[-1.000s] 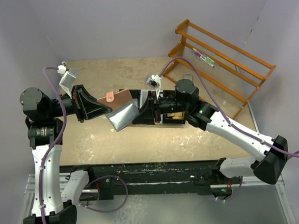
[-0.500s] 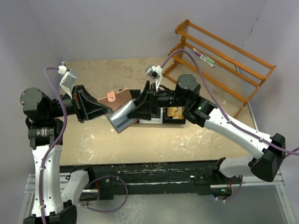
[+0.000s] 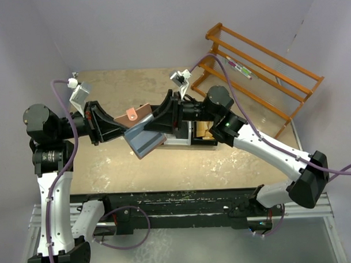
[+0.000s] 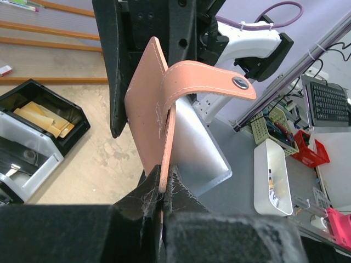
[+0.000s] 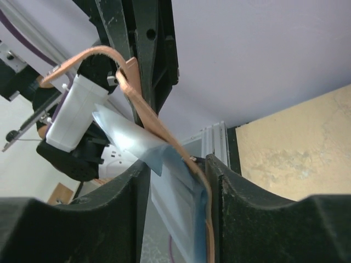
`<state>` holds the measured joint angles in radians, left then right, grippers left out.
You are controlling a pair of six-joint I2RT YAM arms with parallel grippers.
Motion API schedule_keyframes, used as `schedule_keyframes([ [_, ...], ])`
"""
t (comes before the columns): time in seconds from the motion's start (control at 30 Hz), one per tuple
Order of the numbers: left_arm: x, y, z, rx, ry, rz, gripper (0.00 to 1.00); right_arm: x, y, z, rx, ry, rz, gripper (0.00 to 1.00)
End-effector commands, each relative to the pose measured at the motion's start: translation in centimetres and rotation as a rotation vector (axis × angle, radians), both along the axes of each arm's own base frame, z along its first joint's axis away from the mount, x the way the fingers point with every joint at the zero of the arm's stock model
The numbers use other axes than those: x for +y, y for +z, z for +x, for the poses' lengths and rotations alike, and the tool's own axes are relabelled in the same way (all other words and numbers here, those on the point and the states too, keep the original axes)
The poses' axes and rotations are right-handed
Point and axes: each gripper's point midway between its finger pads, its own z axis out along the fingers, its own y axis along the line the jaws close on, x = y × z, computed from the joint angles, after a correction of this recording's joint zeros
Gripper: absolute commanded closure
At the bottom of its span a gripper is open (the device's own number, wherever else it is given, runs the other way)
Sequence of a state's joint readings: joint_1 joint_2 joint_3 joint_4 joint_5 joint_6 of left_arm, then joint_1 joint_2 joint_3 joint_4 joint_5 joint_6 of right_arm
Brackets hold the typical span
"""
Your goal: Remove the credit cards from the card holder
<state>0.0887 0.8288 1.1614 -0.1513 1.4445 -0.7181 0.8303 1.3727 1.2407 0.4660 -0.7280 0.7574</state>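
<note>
The card holder (image 3: pixel 137 116), reddish-brown with a snap strap, hangs in the air over the table's middle. My left gripper (image 3: pixel 124 129) is shut on its edge, and the left wrist view shows the leather (image 4: pixel 143 109) pinched between the pads (image 4: pixel 163 189). Its blue-lined flap (image 3: pixel 146 142) hangs open below. My right gripper (image 3: pixel 158 127) straddles that flap, jaws apart. In the right wrist view the leather lies against the right finger (image 5: pixel 222 208), and a gap remains at the left finger (image 5: pixel 137 213). A pale credit card face (image 5: pixel 173 219) shows in the blue lining.
A black-and-white tray (image 3: pixel 190 141) holding tan-yellow paper pieces (image 3: pixel 206 132) sits right under the right arm, also seen in the left wrist view (image 4: pixel 33 118). A wooden rack (image 3: pixel 260 71) stands at the back right. A white bin (image 4: pixel 271 178) sits off the table.
The right gripper has opened wider and shifted left along the wallet's hanging flap. The flap has turned from showing grey to showing its blue lining. The left gripper has kept its hold.
</note>
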Motion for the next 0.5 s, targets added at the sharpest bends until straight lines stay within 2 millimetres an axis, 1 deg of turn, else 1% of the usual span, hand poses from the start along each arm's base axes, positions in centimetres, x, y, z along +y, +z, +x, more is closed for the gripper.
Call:
schedule_keyframes([
  [0.0, -0.1, 0.6, -1.1, -0.056, -0.027, 0.013, 1.00, -0.6, 5.1, -0.9, -0.054, 0.024, 0.163, 0.57],
  [0.13, -0.1, 0.0, -0.8, -0.056, -0.025, 0.021, 1.00, -1.0, 5.9, -1.3, -0.044, 0.033, 0.198, 0.73],
  [0.17, 0.0, -0.2, -0.8, -0.061, -0.022, 0.024, 0.97, -1.2, 6.1, -1.5, -0.045, 0.032, 0.203, 0.77],
  [0.23, 0.0, -0.8, -0.5, -0.082, -0.013, 0.036, 0.82, -1.4, 6.1, -1.6, -0.040, 0.025, 0.207, 0.87],
  [0.27, 0.1, -1.2, -0.2, -0.097, -0.004, 0.045, 0.75, -1.5, 6.1, -1.6, -0.037, 0.018, 0.205, 0.90],
  [0.3, 0.1, -1.5, 0.0, -0.101, 0.007, 0.053, 0.62, -1.5, 5.9, -1.5, -0.031, 0.013, 0.201, 0.94],
  [0.33, 0.2, -1.8, 0.2, -0.108, 0.014, 0.064, 0.48, -1.5, 5.7, -1.4, -0.022, 0.005, 0.193, 0.98],
  [0.37, 0.3, -2.1, 0.5, -0.113, 0.023, 0.076, 0.42, -1.6, 5.4, -1.3, -0.013, -0.001, 0.180, 1.00],
  [0.43, 0.5, -2.2, 0.9, -0.142, 0.047, 0.108, 0.34, -1.7, 4.7, -1.2, 0.002, -0.020, 0.152, 1.00],
  [0.47, 0.5, -2.1, 0.7, -0.144, 0.052, 0.121, 0.31, -1.8, 4.4, -1.1, 0.000, -0.027, 0.141, 1.00],
])
